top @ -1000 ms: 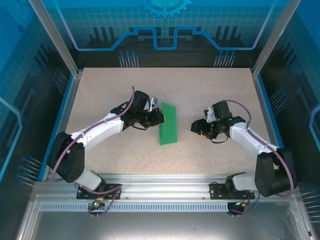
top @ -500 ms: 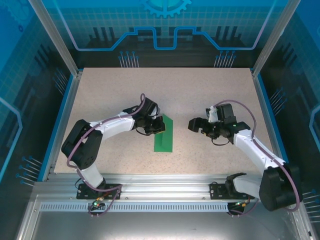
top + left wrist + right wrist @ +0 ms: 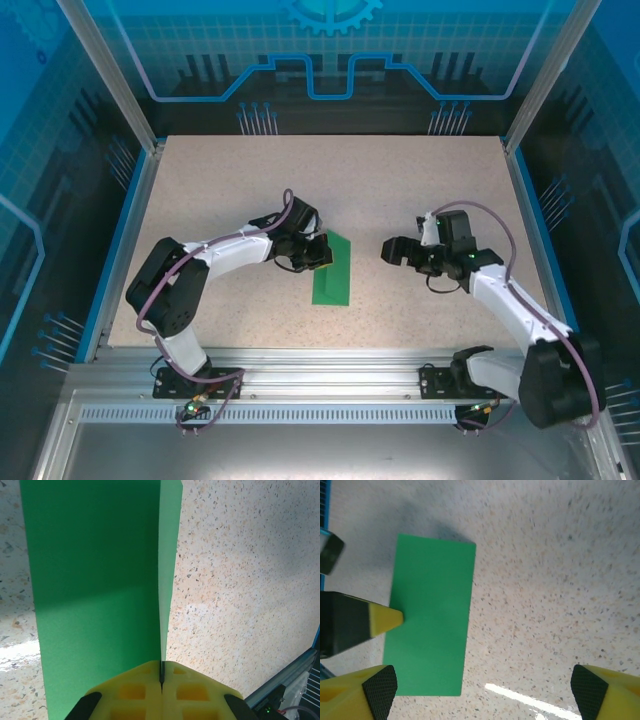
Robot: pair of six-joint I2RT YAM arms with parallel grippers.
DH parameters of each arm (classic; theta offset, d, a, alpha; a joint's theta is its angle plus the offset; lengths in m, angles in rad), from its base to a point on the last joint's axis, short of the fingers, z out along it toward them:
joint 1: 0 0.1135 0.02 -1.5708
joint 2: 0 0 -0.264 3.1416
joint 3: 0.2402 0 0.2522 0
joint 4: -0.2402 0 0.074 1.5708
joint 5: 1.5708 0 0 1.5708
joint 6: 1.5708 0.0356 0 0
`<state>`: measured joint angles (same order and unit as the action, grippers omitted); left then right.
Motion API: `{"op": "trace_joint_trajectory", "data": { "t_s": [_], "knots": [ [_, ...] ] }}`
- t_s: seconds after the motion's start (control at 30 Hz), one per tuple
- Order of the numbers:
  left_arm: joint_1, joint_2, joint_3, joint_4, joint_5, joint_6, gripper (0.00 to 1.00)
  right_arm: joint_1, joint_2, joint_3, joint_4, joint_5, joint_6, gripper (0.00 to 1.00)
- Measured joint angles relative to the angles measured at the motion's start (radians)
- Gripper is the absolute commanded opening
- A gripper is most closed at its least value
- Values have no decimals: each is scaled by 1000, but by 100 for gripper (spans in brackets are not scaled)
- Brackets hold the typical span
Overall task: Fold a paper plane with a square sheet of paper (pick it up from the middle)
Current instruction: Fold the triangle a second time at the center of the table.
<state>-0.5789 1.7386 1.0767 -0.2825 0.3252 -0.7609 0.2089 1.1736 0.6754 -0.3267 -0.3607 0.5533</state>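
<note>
Mid-table, between arms: thin bright green paper sheet [image 3: 333,272], folded into narrow rectangle, lying on speckled beige tabletop [image 3: 420,180]. At sheet's left long edge, left gripper [image 3: 320,252] low over table, yellow fingers [image 3: 135,690] pressed together, paper edge clamped in seam between them. To right of sheet and apart from it, right gripper [image 3: 392,250], jaws spread wide, empty, pointing toward paper.
</note>
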Motion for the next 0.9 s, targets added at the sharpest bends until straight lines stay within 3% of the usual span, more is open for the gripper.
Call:
{"op": "trace_joint_trajectory", "data": {
  "t_s": [0.1, 0.27, 0.57, 0.73, 0.9],
  "knots": [
    [0, 0, 0, 0, 0, 0, 0, 84, 26, -22, 30, 16, -18, 80],
    [0, 4, 0, 0, 0, -8, 0, 364, 26, -22, 92, 128, -84, 73],
    [0, 14, 10, 0, 1, -24, 0, 702, 122, 1, 177, 448, -134, 75],
    [0, 14, 11, 0, 1, -24, 0, 807, 251, 76, 164, 596, -142, 76],
    [0, 14, 11, 0, 0, -25, 0, 845, 308, 134, 140, 702, -150, 66]
  ]
}}
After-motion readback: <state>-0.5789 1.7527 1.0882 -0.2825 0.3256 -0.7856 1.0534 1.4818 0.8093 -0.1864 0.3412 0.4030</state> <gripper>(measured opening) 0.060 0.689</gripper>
